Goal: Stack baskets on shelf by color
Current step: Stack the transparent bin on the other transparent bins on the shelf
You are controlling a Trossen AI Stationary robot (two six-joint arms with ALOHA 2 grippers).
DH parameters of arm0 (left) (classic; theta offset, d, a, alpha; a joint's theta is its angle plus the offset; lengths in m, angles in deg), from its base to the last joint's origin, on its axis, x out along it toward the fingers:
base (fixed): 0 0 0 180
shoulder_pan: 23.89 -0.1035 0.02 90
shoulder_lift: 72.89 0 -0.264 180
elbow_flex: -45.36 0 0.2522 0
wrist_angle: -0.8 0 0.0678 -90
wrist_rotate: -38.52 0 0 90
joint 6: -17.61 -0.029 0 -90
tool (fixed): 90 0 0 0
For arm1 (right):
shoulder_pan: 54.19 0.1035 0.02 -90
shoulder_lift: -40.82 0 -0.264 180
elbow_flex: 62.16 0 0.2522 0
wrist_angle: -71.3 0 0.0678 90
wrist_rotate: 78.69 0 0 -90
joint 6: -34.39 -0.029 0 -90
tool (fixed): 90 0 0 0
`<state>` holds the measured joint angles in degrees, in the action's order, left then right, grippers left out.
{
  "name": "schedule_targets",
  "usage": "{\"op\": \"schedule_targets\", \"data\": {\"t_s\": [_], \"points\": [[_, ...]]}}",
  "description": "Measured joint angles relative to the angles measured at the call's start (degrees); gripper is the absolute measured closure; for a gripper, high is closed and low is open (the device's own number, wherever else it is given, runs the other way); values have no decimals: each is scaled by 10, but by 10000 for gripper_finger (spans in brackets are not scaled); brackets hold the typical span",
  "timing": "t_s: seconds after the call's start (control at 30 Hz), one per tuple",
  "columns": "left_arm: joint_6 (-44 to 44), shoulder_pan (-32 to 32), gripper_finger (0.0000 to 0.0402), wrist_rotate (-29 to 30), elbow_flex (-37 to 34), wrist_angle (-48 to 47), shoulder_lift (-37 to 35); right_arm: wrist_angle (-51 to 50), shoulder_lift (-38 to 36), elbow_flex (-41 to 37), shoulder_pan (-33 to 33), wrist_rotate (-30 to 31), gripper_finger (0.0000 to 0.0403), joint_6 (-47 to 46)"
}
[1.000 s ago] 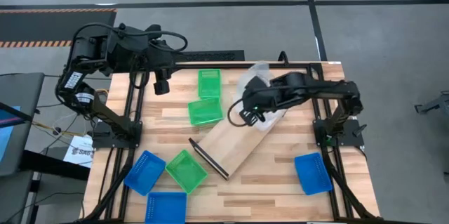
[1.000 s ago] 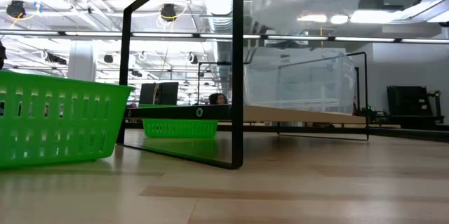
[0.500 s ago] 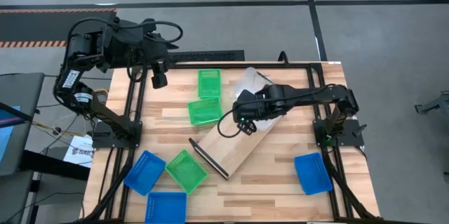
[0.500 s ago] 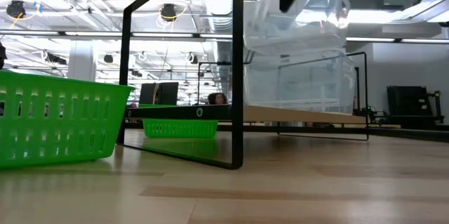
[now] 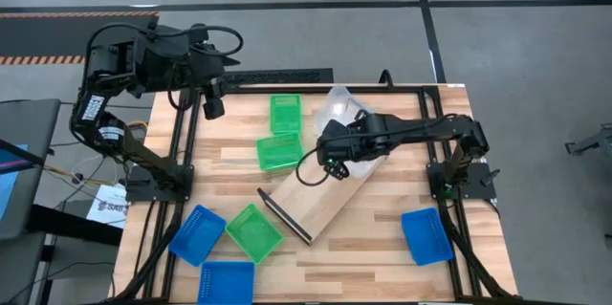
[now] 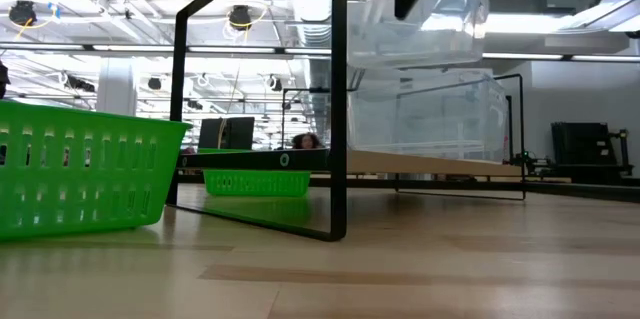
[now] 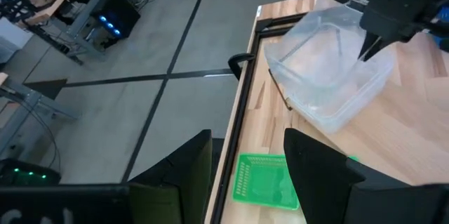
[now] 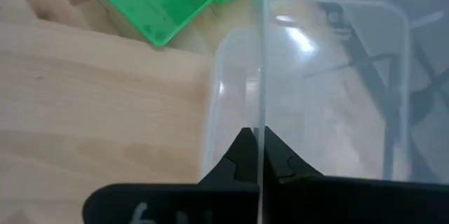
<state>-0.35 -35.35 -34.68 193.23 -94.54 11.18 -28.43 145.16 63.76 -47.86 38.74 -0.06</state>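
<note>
1. The right end effector [image 5: 335,157] is clamped on the wall of a clear basket [image 5: 341,109], held above the shelf [image 5: 325,195] near the surface's far edge.
2. Another clear basket [image 6: 425,119] sits on the shelf just below it.
3. Green baskets [image 5: 280,152] lie beside the shelf.
4. The left end effector [image 7: 245,168] waits part open and empty over the far left corner.

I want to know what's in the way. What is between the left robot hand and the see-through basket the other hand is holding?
In the high view, a green basket lies between the left gripper and the clear basket.
</note>
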Motion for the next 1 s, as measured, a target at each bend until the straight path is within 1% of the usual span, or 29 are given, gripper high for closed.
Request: {"op": "schedule_targets", "data": {"t_s": [0.17,0.3,0.47,0.57,0.63,0.87,1.0], "points": [[-2,0,233,0,0,0,-5,-11,0,0,0,0,403,0],[-2,0,233,0,0,0,-9,-10,0,0,4,23,403,0],[-2,0,233,0,0,0,-10,-23,0,0,5,36,403,0],[1,0,233,0,0,0,-12,-9,-2,-25,10,58,403,-5],[1,0,233,0,0,0,-13,-4,-4,-49,11,56,403,-15],[0,0,233,0,0,0,-14,1,-9,-50,11,40,402,-11],[0,0,233,0,0,0,-14,29,-11,-66,11,39,402,-14]]}}
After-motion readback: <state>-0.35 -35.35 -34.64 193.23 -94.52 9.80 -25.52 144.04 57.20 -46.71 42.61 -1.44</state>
